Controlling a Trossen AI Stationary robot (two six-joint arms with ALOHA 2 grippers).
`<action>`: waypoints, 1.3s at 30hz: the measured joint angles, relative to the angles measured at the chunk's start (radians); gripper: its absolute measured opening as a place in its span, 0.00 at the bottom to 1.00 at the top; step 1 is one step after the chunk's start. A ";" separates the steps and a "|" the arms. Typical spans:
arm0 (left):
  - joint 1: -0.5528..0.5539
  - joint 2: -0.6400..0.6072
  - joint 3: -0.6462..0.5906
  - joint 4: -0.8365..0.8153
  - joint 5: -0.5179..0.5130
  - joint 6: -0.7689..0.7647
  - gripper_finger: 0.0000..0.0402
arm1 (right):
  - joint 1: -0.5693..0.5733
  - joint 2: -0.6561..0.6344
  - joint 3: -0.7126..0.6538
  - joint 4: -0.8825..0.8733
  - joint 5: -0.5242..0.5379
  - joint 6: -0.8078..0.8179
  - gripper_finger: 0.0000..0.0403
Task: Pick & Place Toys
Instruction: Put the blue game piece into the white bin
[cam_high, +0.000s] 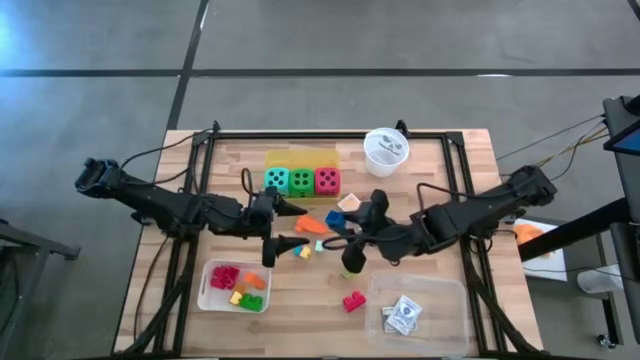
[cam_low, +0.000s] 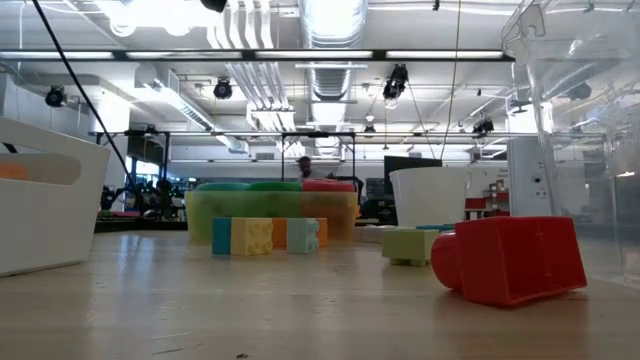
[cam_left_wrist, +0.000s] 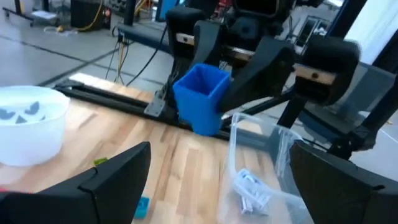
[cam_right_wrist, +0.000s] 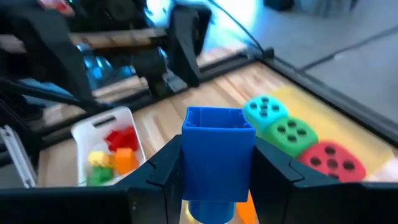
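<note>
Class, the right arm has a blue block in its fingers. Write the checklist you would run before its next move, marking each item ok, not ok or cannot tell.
1. right gripper clamps the blue block squarely: ok.
2. Block lifted off the table: ok.
3. left gripper open, holding nothing: ok.
4. Both grippers close together mid-table, collision risk: not ok.
5. white tray has room beside its red, yellow, green and orange blocks: ok.
6. Intended tray for this block: cannot tell.

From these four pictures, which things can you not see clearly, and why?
- High view: the blue block in the right gripper is mostly covered by the arms.
- Low view: the three dice sit behind the yellow tray wall; dots unreadable.
- Clear tray: card faces too small.
- Left gripper: open, empty.
</note>
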 joint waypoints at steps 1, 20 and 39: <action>0.000 0.000 0.000 0.009 0.000 0.007 0.91 | 0.001 -0.006 0.000 0.021 0.002 -0.020 0.32; 0.011 0.061 0.006 0.186 0.019 0.047 0.91 | -0.006 -0.016 -0.004 0.356 -0.083 -0.340 0.32; 0.016 0.060 0.019 0.203 -0.061 0.078 0.91 | -0.051 -0.015 -0.069 0.510 -0.215 -0.367 0.32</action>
